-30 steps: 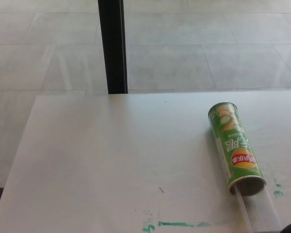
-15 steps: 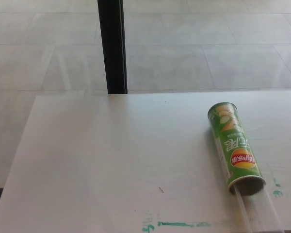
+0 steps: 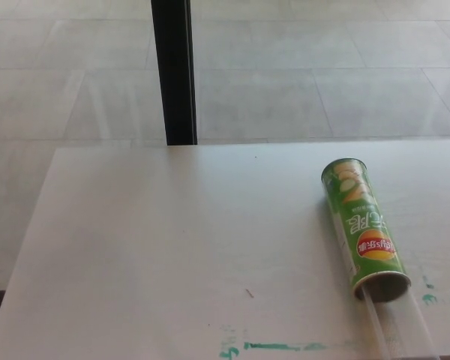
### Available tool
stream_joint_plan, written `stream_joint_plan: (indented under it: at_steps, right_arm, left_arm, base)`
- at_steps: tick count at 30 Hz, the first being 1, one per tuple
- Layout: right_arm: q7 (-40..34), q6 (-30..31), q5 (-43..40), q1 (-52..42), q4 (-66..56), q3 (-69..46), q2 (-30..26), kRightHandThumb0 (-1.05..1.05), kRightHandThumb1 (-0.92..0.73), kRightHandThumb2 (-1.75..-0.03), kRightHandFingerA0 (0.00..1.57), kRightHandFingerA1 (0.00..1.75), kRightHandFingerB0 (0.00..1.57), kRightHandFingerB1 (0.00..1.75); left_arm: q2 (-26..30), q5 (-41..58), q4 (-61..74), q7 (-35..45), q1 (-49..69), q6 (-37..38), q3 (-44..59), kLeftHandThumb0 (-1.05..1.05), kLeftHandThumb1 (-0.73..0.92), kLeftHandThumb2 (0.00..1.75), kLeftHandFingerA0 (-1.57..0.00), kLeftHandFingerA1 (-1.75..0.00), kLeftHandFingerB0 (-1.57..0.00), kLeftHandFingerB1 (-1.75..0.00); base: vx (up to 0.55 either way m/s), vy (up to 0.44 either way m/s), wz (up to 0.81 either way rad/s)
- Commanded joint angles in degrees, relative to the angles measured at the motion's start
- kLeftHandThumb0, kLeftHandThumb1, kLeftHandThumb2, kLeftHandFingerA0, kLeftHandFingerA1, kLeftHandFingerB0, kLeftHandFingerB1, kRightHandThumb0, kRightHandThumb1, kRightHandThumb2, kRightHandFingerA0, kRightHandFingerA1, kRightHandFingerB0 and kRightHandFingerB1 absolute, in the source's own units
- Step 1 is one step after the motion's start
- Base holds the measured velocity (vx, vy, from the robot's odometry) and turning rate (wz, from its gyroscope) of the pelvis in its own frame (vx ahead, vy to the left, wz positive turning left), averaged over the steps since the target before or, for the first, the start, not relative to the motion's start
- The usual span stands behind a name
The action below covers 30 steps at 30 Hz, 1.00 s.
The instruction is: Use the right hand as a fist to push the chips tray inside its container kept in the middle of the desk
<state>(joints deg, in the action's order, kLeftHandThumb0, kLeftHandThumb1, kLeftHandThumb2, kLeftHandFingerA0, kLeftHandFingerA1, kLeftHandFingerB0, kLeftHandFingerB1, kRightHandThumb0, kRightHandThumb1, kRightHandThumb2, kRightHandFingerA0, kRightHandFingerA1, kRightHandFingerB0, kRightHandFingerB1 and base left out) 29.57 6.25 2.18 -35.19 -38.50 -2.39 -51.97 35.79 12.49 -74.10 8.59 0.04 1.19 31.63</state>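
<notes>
A green chips can lies on its side on the right part of the white desk, its open mouth toward the near edge. A clear plastic tray sticks out of that mouth and runs down to the bottom edge of the picture. Neither hand shows in the head view.
A black post stands behind the desk's far edge, with a tiled floor beyond. Green marker smears mark the desk near its front edge, and smaller ones lie right of the can's mouth.
A dark shape at the bottom right corner one second ago has gone out of view. The can and tray have not moved.
</notes>
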Motion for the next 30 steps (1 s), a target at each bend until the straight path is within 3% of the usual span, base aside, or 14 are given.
stream_joint_plan:
  at_steps: [1,4,5,9,10,11,12,17,18,19,27,28,29,30]
  right_arm:
    - [-7.0,8.7,27.8,5.8,4.3,8.8,1.2,-0.86,-0.67,-0.61,1.07,1.03,0.59,0.64]
    - [-8.0,9.4,29.8,6.3,4.8,9.7,1.8,-0.86,-0.66,-0.61,1.11,1.10,0.60,0.65]
    - [-9.1,9.1,30.7,6.4,5.2,9.9,2.3,-0.87,-0.48,-0.90,1.11,1.07,0.57,0.69]
    - [-11.2,8.8,34.4,7.1,7.2,11.6,2.9,-0.89,-0.69,-0.61,1.07,1.01,0.61,0.69]
    - [-10.9,9.2,36.8,7.6,7.8,12.6,2.3,-0.86,-0.52,-1.08,0.99,1.00,0.54,0.69]
    - [-10.9,9.5,37.9,8.0,8.2,13.2,2.2,-0.88,-0.51,-1.07,1.00,1.01,0.56,0.70]
    - [-11.0,9.9,38.4,8.4,8.5,13.6,2.4,-0.92,-0.70,-0.61,1.03,1.03,0.62,0.68]
    - [-8.5,12.4,41.8,10.1,9.2,15.5,1.5,-0.90,-0.71,-0.62,0.94,0.99,0.59,0.66]
    - [-9.5,12.5,42.9,10.2,9.9,15.8,1.7,-0.88,-0.50,-1.05,0.98,0.98,0.55,0.65]
    - [-9.8,12.7,43.2,10.4,10.4,15.9,1.8,-0.90,-0.69,-0.61,0.99,0.97,0.61,0.62]
    - [-10.0,12.9,41.4,12.2,12.3,16.0,2.2,-0.90,-0.67,-0.61,0.79,0.92,0.58,0.65]
    - [-9.5,13.0,42.1,12.9,12.4,16.4,2.1,-0.87,-0.48,-0.99,0.97,1.04,0.56,0.69]
    - [-9.9,12.8,42.4,13.1,12.6,16.6,2.2,-0.90,-0.69,-0.62,1.02,1.09,0.59,0.66]
    - [-10.5,12.7,42.0,13.4,12.9,16.5,2.9,-0.90,-0.68,-0.61,0.98,1.09,0.59,0.67]
  left_arm:
    - [0.9,0.8,-0.4,-1.1,0.6,-0.8,0.3,-0.53,0.82,0.65,-0.50,-0.67,-0.40,-0.50]
    - [0.8,0.7,-0.4,-1.1,0.6,-0.8,0.3,-0.53,0.81,0.64,-0.50,-0.66,-0.41,-0.50]
    - [0.8,0.8,-0.3,-1.0,0.7,-0.7,0.3,-0.53,0.81,0.64,-0.49,-0.65,-0.40,-0.49]
    - [0.8,0.5,0.3,-0.6,1.0,-0.5,-0.2,-0.53,0.82,0.65,-0.51,-0.69,-0.42,-0.53]
    - [0.8,0.5,0.0,-0.3,1.1,-0.1,-0.1,-0.53,0.82,0.64,-0.52,-0.69,-0.39,-0.49]
    - [0.8,0.2,-0.1,-0.4,1.1,-0.1,-0.4,-0.54,0.82,0.65,-0.54,-0.72,-0.41,-0.50]
    - [0.7,0.1,-0.2,-0.9,1.0,-0.5,-0.4,-0.53,0.81,0.65,-0.52,-0.67,-0.42,-0.50]
    - [0.5,0.7,0.2,-1.0,1.2,-0.4,0.1,-0.53,0.82,0.65,-0.52,-0.69,-0.44,-0.53]
    - [0.5,0.4,0.2,-1.0,1.2,-0.3,-0.1,-0.53,0.82,0.65,-0.51,-0.68,-0.42,-0.51]
    - [0.5,0.3,0.2,-0.9,1.4,-0.2,-0.3,-0.54,0.82,0.65,-0.52,-0.67,-0.41,-0.50]
    - [0.3,0.2,0.1,-1.8,1.2,-0.1,-0.3,-0.53,0.82,0.65,-0.52,-0.67,-0.43,-0.51]
    - [0.3,0.5,0.2,-1.2,1.4,0.2,0.0,-0.53,0.82,0.65,-0.51,-0.68,-0.43,-0.51]
    - [0.3,0.1,0.2,-1.5,1.4,0.3,-0.4,-0.54,0.82,0.65,-0.54,-0.69,-0.44,-0.51]
    - [0.4,0.1,-0.1,-1.6,1.3,0.2,-0.3,-0.53,0.82,0.65,-0.53,-0.66,-0.43,-0.50]
  base:
    - [0.00,0.000,0.00]
    - [0.00,0.000,0.00]
    - [0.00,0.000,0.00]
    - [0.00,0.000,0.00]
    - [0.00,0.000,0.00]
    - [0.00,0.000,0.00]
    - [0.00,0.000,0.00]
    - [0.00,0.000,0.00]
    - [0.00,0.000,0.00]
    - [0.00,0.000,0.00]
    - [0.00,0.000,0.00]
    - [0.00,0.000,0.00]
    - [0.00,0.000,0.00]
    - [0.00,0.000,0.00]
